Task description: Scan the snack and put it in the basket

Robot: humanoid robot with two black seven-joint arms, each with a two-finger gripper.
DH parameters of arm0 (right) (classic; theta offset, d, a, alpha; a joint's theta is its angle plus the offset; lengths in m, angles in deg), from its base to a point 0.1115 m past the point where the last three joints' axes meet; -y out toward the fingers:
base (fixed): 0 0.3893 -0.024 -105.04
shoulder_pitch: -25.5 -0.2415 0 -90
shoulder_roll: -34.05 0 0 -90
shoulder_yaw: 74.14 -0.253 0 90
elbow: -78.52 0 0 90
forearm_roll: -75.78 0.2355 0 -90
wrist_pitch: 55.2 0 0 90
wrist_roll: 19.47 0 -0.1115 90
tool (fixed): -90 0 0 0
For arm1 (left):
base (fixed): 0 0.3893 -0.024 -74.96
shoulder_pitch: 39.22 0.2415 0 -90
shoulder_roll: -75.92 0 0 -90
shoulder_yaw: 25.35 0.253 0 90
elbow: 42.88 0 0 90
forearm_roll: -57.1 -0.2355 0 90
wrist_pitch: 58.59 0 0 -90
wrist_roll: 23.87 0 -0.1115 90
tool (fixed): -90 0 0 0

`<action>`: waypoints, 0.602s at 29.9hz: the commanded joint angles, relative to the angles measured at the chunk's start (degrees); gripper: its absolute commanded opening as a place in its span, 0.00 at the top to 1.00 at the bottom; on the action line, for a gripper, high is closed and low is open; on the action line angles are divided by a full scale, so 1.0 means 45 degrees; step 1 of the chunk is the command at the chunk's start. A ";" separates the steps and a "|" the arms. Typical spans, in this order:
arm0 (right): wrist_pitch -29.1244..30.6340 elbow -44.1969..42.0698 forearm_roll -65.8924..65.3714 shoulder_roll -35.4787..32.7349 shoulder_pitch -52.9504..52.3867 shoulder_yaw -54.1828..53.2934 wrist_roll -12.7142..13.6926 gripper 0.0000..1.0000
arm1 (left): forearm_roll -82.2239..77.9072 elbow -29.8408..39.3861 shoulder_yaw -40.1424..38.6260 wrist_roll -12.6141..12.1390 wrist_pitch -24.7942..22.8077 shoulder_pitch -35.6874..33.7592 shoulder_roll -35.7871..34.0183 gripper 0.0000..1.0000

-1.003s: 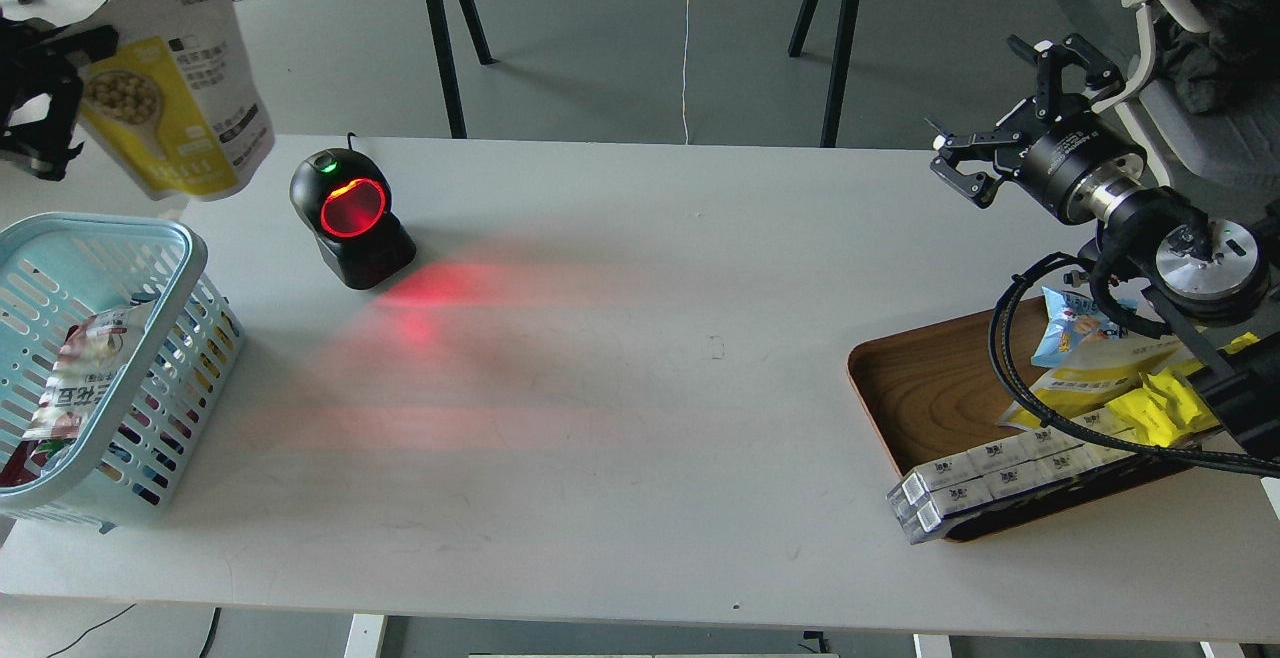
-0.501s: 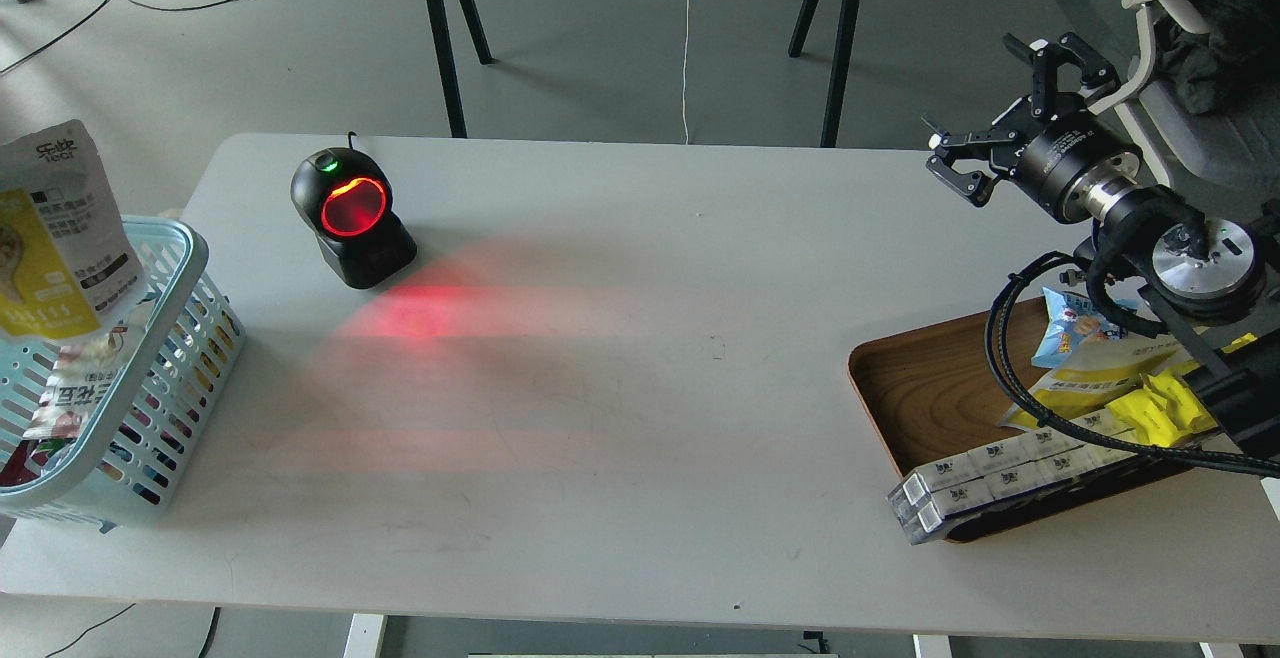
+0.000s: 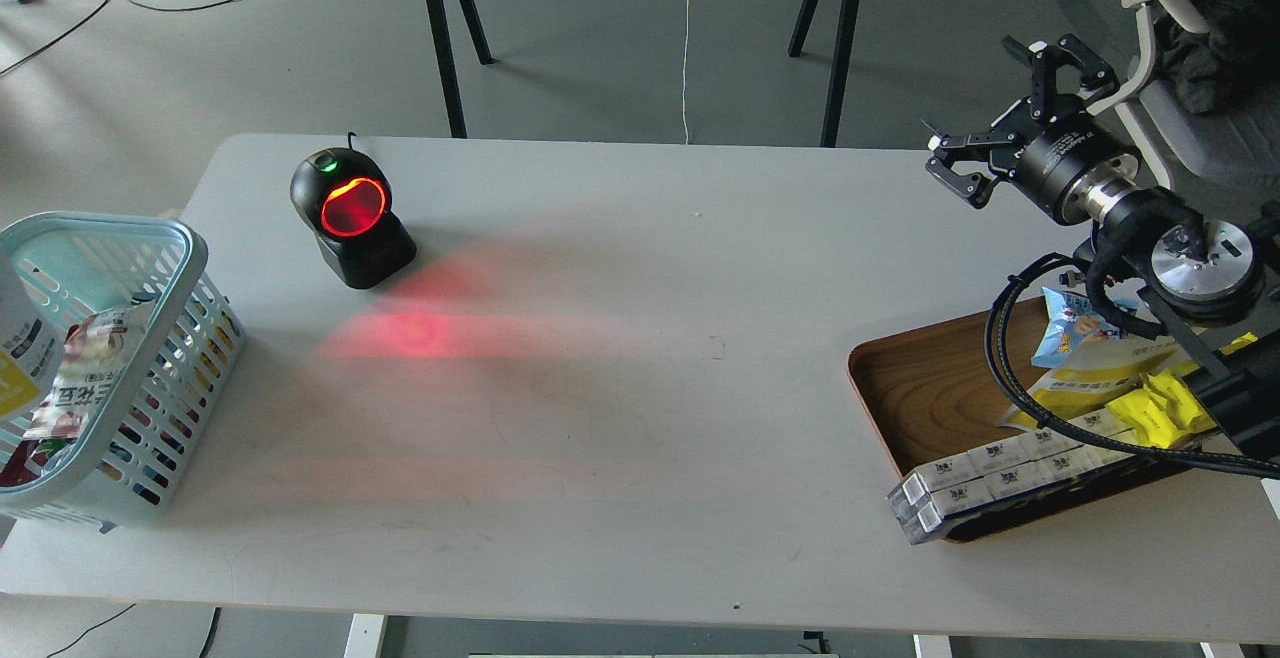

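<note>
Head view: a white-and-yellow snack pouch [image 3: 18, 353] is being lowered by the left gripper into the slotted light blue plastic basket [image 3: 150, 238] at the white table's [image 3: 640, 418] left end, well apart from the right gripper [image 3: 1000, 103]. Its black fingers are spread wide, holding nothing, above the table near a brown wooden tray [image 3: 920, 393].

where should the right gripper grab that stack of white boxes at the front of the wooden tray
Probably from above, across the short width of the white boxes. They lie flat in a long row overhanging the wooden tray edge, clear of the right gripper, which is open above the table.
</note>
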 commanded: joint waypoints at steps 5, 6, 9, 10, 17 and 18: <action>-0.0001 -0.0019 0.0000 0.0045 0.0013 0.0019 -0.0001 0.03 | 0.0715 -0.0711 0.1046 0.0168 -0.0002 0.0023 0.0594 1.00; -0.0001 -0.0019 0.0000 0.0045 0.0013 0.0019 -0.0001 0.03 | 0.0716 -0.0711 0.1124 0.0168 -0.0002 0.0023 0.0594 1.00; -0.0001 -0.0019 0.0000 0.0026 0.0033 0.0019 -0.0001 0.03 | 0.0735 -0.0731 0.1242 0.0187 -0.0002 0.0042 0.0594 0.99; -0.0001 -0.0019 0.0000 0.0045 0.0033 0.0019 -0.0001 0.03 | 0.0754 -0.0731 0.1242 0.0187 -0.0002 0.0023 0.0594 0.95; -0.0001 -0.0019 -0.0020 0.0065 0.0033 0.0019 -0.0001 0.03 | 0.0754 -0.0731 0.1144 0.0187 -0.0002 -0.0055 0.0555 0.23; -0.0001 -0.0019 0.0000 0.0065 0.0033 0.0019 -0.0001 0.03 | 0.0774 -0.0731 0.1106 0.0168 -0.0002 -0.0094 0.0555 0.12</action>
